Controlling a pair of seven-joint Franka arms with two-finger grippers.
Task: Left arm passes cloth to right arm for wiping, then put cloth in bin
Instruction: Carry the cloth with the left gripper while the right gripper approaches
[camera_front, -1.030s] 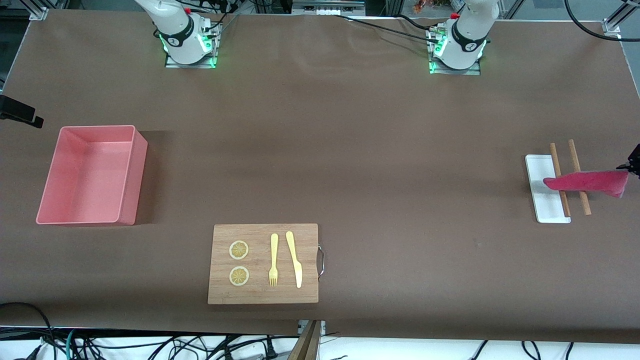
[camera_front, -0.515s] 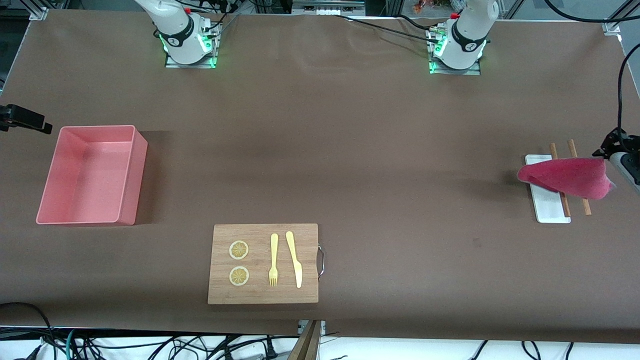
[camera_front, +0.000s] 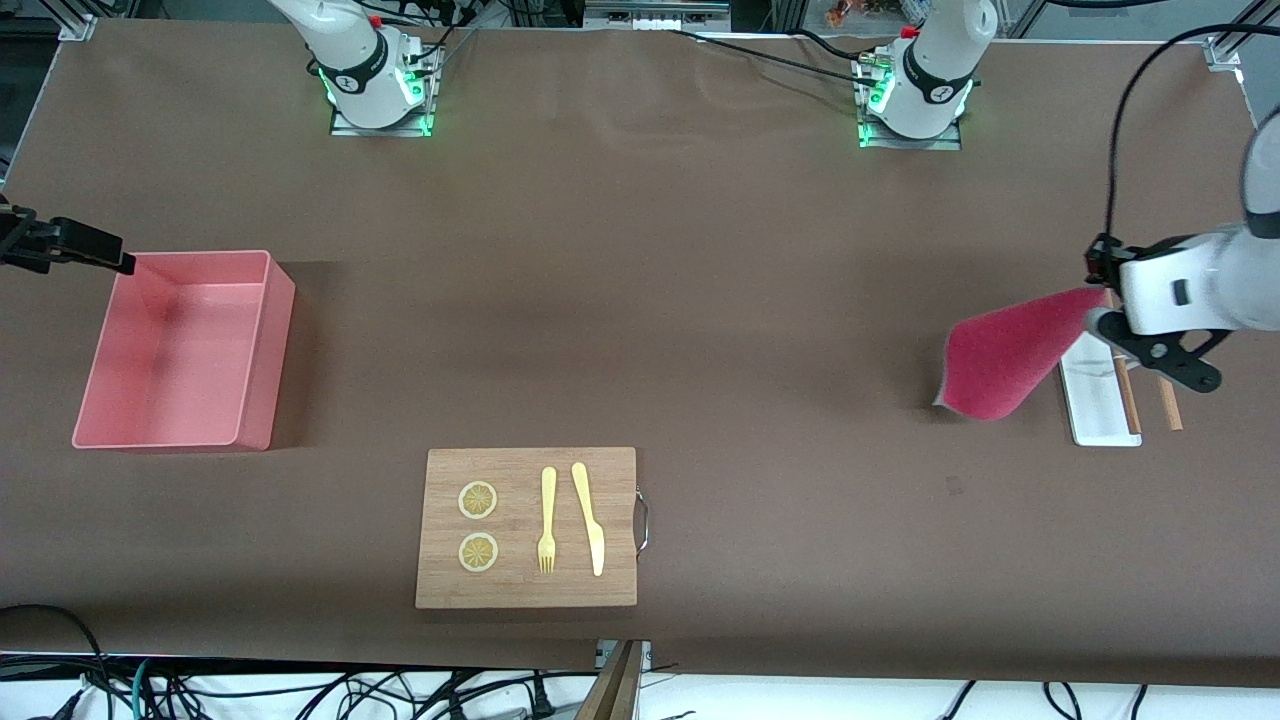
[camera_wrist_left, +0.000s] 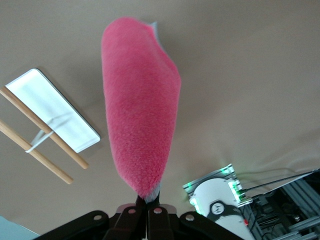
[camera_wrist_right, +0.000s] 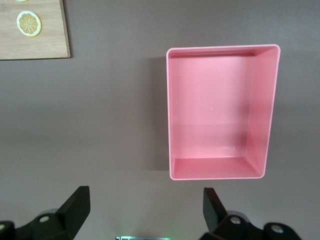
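Magenta-pink cloth (camera_front: 1003, 356) hangs in the air from the left gripper (camera_front: 1098, 308), whose jaws are pinched tight on one corner; in the left wrist view the fluffy cloth (camera_wrist_left: 141, 103) trails away from the closed jaws with a sliver of grey showing along its edge. The cloth is held over the brown worktop (camera_front: 640, 300) toward the left arm's end, just beside a small white flat tray (camera_front: 1096, 395). Two wooden sticks (camera_front: 1168, 404) lie one along that tray's edge and one beside it, partly hidden by the gripper. The right gripper (camera_front: 70, 245) is over the worktop at the right arm's end, beside a corner of the salmon-pink bin (camera_front: 183, 350); its jaws stand wide apart and hold nothing, and the right wrist view looks down on the bin (camera_wrist_right: 221, 111) between them. A wooden cutting board (camera_front: 527, 528) with a metal handle lies nearer the front camera than the bin, between the two ends of the worktop. On it rest two lemon slices (camera_front: 478, 526), a yellow fork (camera_front: 547, 520) and a yellow knife (camera_front: 589, 517).
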